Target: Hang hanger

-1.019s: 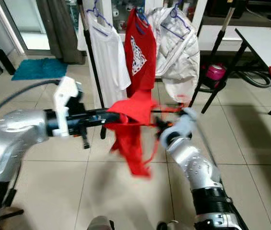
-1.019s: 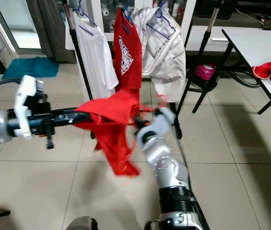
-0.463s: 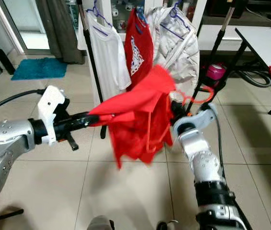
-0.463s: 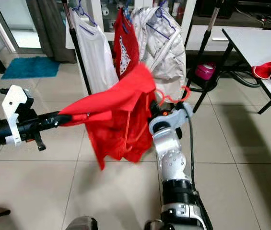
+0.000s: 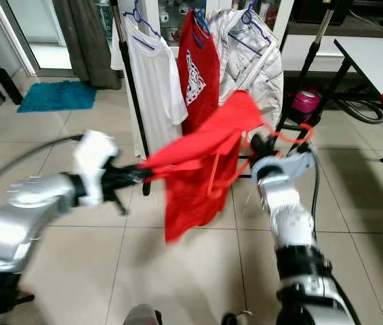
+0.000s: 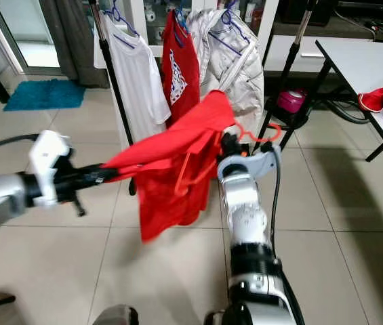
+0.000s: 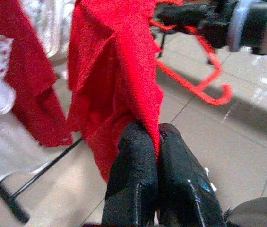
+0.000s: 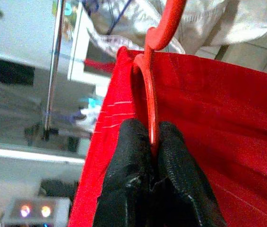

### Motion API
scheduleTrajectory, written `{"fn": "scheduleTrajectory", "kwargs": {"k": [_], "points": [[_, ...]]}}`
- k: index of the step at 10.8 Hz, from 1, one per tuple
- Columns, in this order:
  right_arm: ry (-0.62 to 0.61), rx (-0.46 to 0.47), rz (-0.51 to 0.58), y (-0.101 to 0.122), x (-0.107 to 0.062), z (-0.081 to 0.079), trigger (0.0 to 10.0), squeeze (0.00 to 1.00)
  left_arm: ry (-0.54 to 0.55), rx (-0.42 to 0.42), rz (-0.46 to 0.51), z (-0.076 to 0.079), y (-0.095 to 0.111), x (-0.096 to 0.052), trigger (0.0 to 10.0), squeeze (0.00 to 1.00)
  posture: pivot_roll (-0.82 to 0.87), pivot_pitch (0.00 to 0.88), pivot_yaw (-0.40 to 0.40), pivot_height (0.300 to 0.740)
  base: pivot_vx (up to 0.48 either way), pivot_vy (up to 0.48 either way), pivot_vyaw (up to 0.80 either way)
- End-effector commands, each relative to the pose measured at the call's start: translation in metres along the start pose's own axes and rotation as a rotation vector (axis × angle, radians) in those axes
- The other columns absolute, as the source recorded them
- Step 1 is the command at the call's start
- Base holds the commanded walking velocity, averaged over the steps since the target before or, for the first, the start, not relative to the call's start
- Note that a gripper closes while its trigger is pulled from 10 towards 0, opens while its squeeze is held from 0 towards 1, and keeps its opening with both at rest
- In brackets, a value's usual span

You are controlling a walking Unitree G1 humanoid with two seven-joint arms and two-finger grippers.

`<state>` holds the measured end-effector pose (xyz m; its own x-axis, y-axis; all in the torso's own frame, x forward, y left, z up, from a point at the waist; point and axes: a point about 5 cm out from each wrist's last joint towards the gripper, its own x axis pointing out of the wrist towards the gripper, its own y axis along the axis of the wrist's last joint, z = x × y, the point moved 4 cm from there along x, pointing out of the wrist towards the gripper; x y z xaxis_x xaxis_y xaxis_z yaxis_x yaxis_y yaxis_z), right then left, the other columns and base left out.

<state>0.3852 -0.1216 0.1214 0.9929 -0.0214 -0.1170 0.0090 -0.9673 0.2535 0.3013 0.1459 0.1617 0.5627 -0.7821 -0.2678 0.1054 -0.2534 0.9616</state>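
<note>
Left to right: my left gripper (image 7: 154, 142), jaws clenched on an edge of the red cloth garment (image 5: 201, 172), stretches it sideways above the tiled floor (image 5: 177, 271). My right gripper (image 8: 150, 142), jaws clamped on the red plastic hanger (image 8: 147, 94), holds it before the black clothes rack (image 5: 127, 74) bearing a white T-shirt (image 5: 154, 81).

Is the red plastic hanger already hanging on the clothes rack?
No, the red plastic hanger is pinched in the right claw.

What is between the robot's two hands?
The red shirt stretches between them in the eye views: the left hand pinches its cloth, and the right hand grips the red hanger inside it.
</note>
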Motion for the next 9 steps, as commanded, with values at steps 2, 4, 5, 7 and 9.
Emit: {"fn": "scheduleTrajectory", "kwargs": {"k": [2,4,5,7,9], "points": [[0.082,0.213,-0.047,-0.060,0.003,-0.064,10.0,0.00,-0.175,-0.077,0.089,0.029,0.012,0.013,0.0,0.00,0.18,0.077,0.051,0.740,0.000,0.000,0.00],[0.053,0.215,-0.010,-0.056,0.008,-0.062,10.0,0.00,-0.382,-0.244,0.226,0.055,0.039,0.012,0.0,0.00,0.18,0.078,0.053,0.740,0.000,0.000,0.00],[0.037,0.255,0.010,-0.053,0.013,-0.063,10.0,0.00,-0.412,-0.262,0.188,0.058,0.034,0.012,0.0,0.00,0.18,0.078,0.053,0.740,0.000,0.000,0.00],[0.000,0.338,0.025,-0.051,0.018,-0.063,10.0,0.00,-0.427,-0.288,0.123,0.062,0.023,0.009,0.0,0.00,0.18,0.082,0.039,0.740,0.000,0.000,0.00],[-0.040,0.451,0.056,-0.046,0.025,-0.061,10.0,0.00,-0.417,-0.306,0.093,0.063,0.018,0.005,0.0,0.00,0.19,0.084,0.031,0.740,0.000,0.000,0.00]]}}
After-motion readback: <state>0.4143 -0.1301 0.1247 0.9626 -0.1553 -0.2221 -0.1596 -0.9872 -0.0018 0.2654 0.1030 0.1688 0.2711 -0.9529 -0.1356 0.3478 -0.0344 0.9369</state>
